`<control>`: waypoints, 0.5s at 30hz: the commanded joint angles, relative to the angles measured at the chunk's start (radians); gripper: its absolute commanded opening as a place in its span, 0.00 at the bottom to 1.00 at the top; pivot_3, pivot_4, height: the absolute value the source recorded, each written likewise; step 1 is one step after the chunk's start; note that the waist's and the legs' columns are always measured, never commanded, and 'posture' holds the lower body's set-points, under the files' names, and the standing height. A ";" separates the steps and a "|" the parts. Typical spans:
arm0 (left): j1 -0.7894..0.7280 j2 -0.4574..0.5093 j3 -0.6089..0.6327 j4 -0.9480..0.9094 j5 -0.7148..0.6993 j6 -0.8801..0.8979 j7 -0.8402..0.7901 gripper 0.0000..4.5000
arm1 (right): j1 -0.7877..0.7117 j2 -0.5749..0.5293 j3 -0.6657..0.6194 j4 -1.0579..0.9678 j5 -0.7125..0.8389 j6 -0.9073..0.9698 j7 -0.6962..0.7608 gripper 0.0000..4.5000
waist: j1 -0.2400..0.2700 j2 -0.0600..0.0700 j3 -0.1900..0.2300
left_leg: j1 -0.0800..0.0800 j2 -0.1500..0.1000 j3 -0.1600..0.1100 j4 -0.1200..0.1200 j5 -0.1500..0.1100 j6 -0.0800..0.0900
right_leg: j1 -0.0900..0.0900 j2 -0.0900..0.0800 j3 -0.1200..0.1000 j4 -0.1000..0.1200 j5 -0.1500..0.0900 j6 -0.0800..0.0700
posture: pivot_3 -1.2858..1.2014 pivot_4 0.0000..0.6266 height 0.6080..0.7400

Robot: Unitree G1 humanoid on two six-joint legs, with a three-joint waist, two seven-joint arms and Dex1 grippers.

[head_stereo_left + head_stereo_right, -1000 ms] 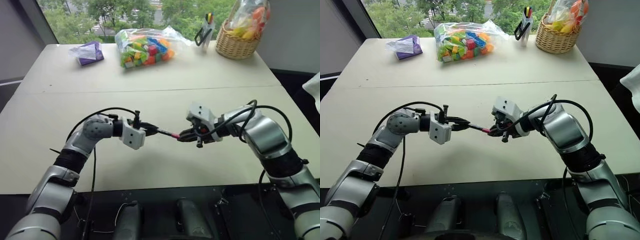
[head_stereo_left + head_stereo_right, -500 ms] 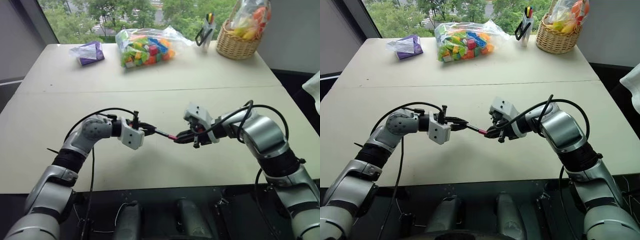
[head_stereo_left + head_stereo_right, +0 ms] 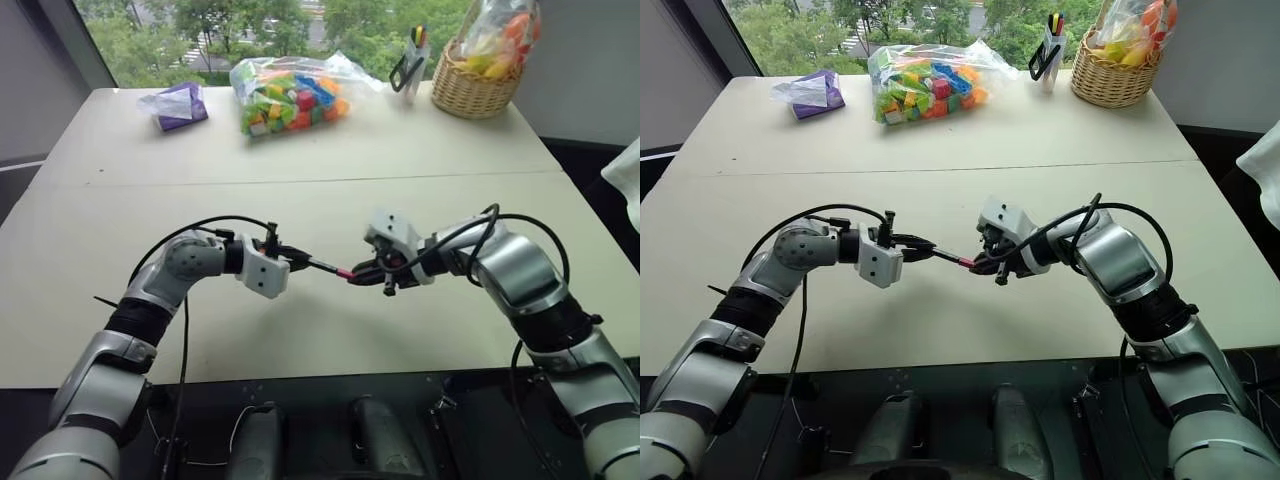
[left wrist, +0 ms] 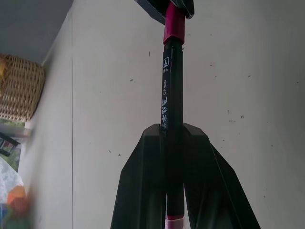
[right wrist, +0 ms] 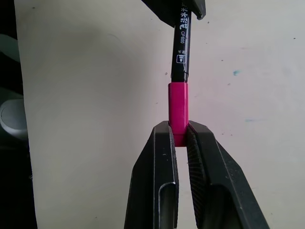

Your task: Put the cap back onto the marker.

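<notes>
Above the middle of the table, my left gripper (image 3: 296, 260) is shut on the thin black marker (image 4: 171, 114), which points toward the right arm. My right gripper (image 3: 366, 270) is shut on the small red cap (image 5: 178, 109). The cap (image 3: 346, 272) sits over the marker's (image 3: 322, 266) far end, in line with its shaft. In the left wrist view the cap (image 4: 174, 26) shows at the marker's tip, between the other gripper's black fingers. In the right wrist view the marker (image 5: 182, 43) runs from the cap to the left gripper's fingers. Both are held off the tabletop.
Along the far side of the pale table (image 3: 300, 190) lie a clear bag of coloured blocks (image 3: 290, 95), a purple packet (image 3: 178, 105), a pen holder (image 3: 412, 60) and a wicker basket (image 3: 480, 85). The table's near edge runs just below both forearms.
The right forearm has swung in slightly toward the left. Both grippers, the marker and the cap stay where they were.
</notes>
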 commanded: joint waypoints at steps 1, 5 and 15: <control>-0.021 -0.023 0.037 -0.064 -0.097 0.000 0.033 0.00 | -0.003 0.013 0.042 0.021 -0.006 -0.026 -0.004 0.02 | 0.000 0.000 0.000 | 0.000 0.000 0.000 0.000 0.000 0.000 | 0.000 0.000 0.000 0.000 0.000 0.000 | 0.52 0.24 1.00; -0.008 -0.016 0.040 -0.081 -0.126 0.007 0.018 0.00 | -0.011 0.011 0.045 0.064 -0.029 -0.060 -0.017 0.02 | -0.001 0.000 0.000 | 0.000 0.000 0.000 0.000 0.000 0.000 | 0.000 0.000 0.000 0.000 0.000 0.000 | 0.52 0.24 1.00; -0.015 -0.010 0.046 -0.086 -0.141 -0.002 0.027 0.00 | -0.030 0.006 0.063 0.126 -0.058 -0.117 -0.004 0.02 | 0.000 0.000 0.000 | 0.000 0.000 0.000 0.000 0.000 0.000 | 0.000 0.000 0.000 0.000 0.000 0.000 | 0.52 0.24 1.00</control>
